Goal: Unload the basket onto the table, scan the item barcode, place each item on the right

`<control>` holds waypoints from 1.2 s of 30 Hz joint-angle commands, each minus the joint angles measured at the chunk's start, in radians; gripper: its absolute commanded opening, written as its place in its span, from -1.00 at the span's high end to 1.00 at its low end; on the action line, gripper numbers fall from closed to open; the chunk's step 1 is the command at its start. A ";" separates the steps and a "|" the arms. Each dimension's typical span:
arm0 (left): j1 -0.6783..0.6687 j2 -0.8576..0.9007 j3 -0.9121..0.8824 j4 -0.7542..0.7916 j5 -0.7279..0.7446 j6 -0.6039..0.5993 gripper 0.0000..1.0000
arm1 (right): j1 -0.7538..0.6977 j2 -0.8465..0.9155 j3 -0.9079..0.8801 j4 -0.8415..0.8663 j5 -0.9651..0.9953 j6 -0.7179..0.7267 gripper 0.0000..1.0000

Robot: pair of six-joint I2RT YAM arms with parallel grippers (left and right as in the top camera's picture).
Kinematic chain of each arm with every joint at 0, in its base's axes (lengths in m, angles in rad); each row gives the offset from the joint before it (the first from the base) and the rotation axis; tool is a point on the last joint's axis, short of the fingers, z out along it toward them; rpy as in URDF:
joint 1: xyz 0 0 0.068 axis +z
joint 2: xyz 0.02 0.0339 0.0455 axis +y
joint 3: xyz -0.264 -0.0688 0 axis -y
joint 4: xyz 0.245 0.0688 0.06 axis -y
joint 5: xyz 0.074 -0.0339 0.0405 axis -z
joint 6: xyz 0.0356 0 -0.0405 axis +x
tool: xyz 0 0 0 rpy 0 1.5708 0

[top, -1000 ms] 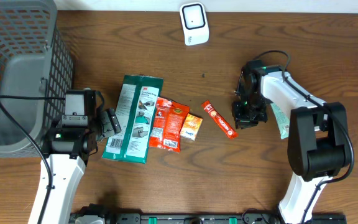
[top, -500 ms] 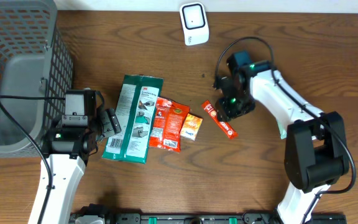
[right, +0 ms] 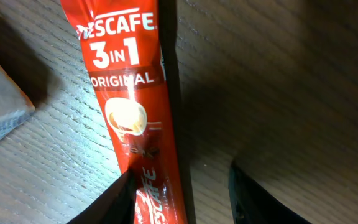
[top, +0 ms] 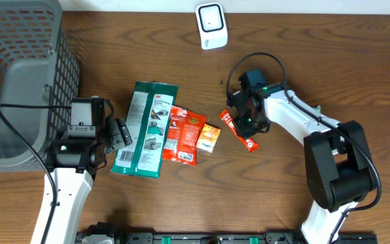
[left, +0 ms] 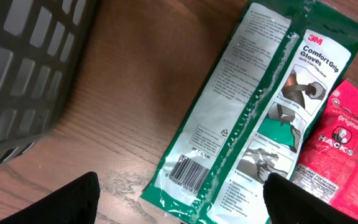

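Right wrist: right tool point(right: 180, 183) half-open, coffee stick point(right: 129, 93) edge against one finger point(right: 107, 205); left tool point(left: 182, 186) wide, empty.

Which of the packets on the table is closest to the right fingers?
The slim red Nescafe 3-in-1 stick sachet, lying alone right of the clustered packs; the right fingers straddle it.

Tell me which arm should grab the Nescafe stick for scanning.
Right. The right gripper hovers directly over the Nescafe stick, jaws apart on either side. The left gripper sits far off beside the glove pack, with red packets between.
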 commanded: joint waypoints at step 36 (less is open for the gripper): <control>0.003 0.002 0.014 0.001 0.006 -0.002 -0.70 | 0.026 -0.012 0.087 -0.090 -0.007 0.032 0.14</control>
